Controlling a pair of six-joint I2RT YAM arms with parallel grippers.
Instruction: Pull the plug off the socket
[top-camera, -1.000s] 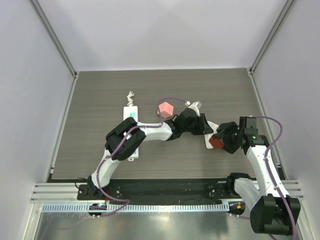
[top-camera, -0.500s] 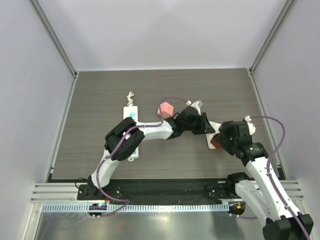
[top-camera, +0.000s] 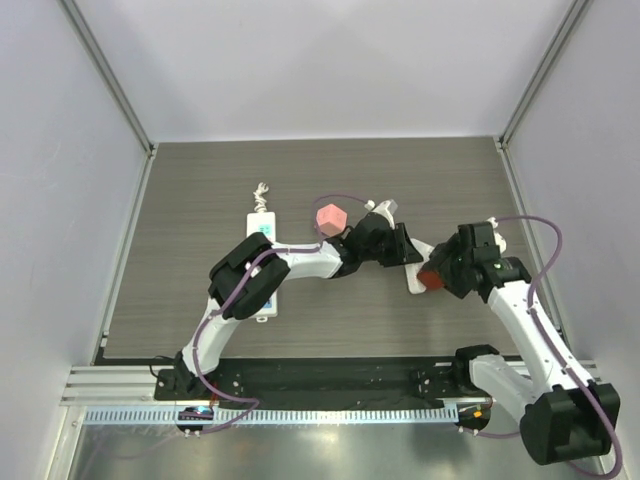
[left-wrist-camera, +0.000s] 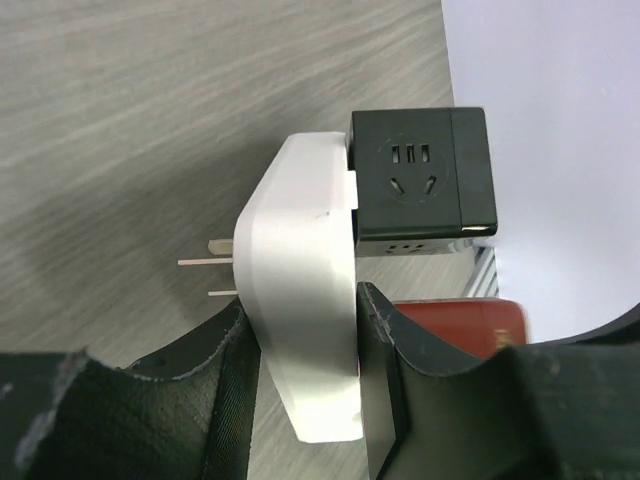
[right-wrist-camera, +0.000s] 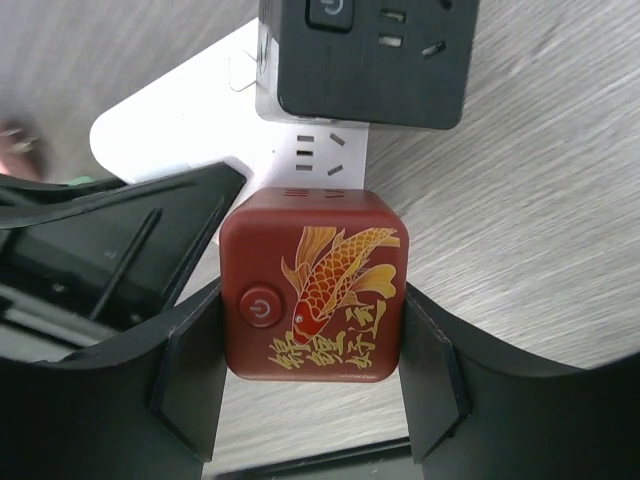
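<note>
A white socket adapter (left-wrist-camera: 300, 290) with three metal prongs lies just above the table. A black cube plug (left-wrist-camera: 420, 185) sits in its side. My left gripper (left-wrist-camera: 305, 370) is shut on the white body. My right gripper (right-wrist-camera: 315, 350) is shut on a red cube plug (right-wrist-camera: 315, 300) with a gold fish print. The cube lies against the white socket (right-wrist-camera: 170, 145), just below the black cube (right-wrist-camera: 370, 60). I cannot tell whether its pins are still in. In the top view both grippers meet at the socket (top-camera: 413, 280), the left gripper (top-camera: 390, 248) left of it and the red cube (top-camera: 430, 279) right of it.
A white power strip (top-camera: 262, 262) lies at the left under the left arm, with its knotted cord (top-camera: 262, 190) behind it. A pink block (top-camera: 331, 217) lies just behind the left wrist. The right wall and table edge are close behind the right arm.
My right wrist has swung round and its arm has shifted, still on the red cube. The socket and both grippers have moved slightly left and away.
</note>
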